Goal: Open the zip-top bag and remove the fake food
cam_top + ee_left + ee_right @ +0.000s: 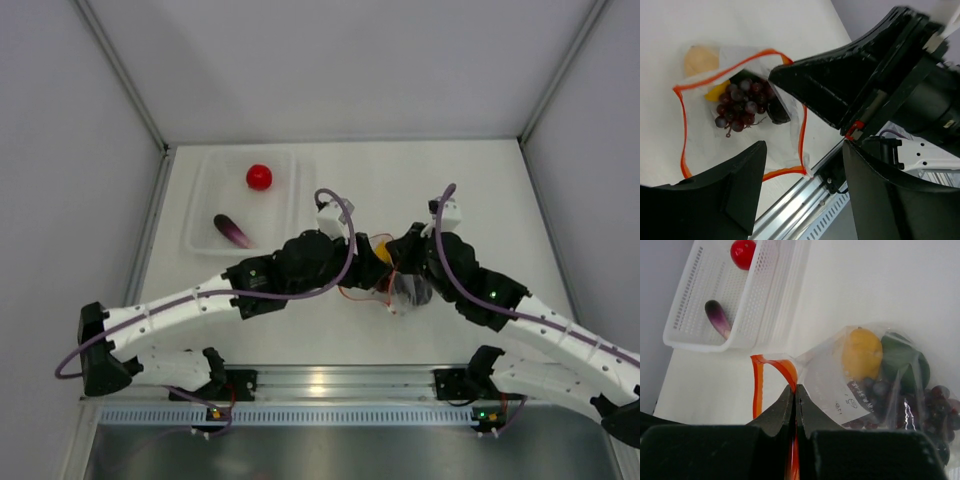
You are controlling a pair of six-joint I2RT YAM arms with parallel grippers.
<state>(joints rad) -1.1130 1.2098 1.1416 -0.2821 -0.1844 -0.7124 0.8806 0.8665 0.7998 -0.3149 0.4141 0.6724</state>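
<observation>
The zip-top bag lies on the table with its red-orange zipper rim spread into a wide mouth. Inside it are the grape bunch, a yellow lemon and a dark green oval. My right gripper is shut on the zipper strip at one side of the mouth. My left gripper hangs open above the near edge of the mouth, with nothing between its fingers. In the top view both arms meet over the bag. The tomato and the eggplant lie in the tray.
A white perforated tray stands at the back left of the table. The metal rail carrying the arm bases runs along the near edge, in front of the bag. Grey walls close in the table on both sides and at the back.
</observation>
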